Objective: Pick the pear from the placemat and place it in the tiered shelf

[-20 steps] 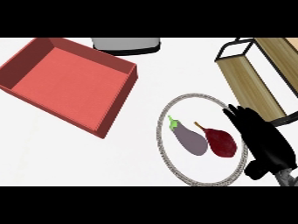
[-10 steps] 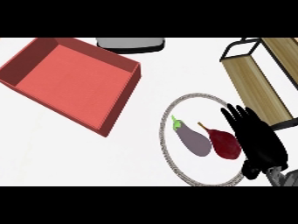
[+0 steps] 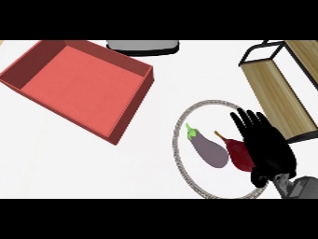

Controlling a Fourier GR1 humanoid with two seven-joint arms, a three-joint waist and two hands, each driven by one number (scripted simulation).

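The fingers (image 3: 247,122) of the right hand (image 3: 266,148) are stretched out straight and slightly spread, pointing toward the far side of the counter, curled round nothing. The hand hangs over the right part of the placemat (image 3: 182,161), palm down, and covers the right edge of the pear (image 3: 239,153); whether the palm actually touches the fruit cannot be told from this angle. The grey forearm (image 3: 304,188) comes in from the lower right corner.

The pear is dark red, with a thin brown stem at its far end, and lies on the round white placemat with its grey woven rim. Just beside it, to the left, lies an eggplant (image 3: 207,148), purple with a green cap at its far end; the two lie roughly parallel, close together but seemingly apart.

To the right of the placemat, beyond the fingertips, stands the tiered shelf (image 3: 279,96), made of wooden boards in a black metal frame, running off the right edge of the view. To the left of the placemat, well apart from it, sits a red rectangular tray (image 3: 82,86) with raised walls. A grey object (image 3: 142,46) shows at the far edge of the white counter (image 3: 58,163), partly cut off.
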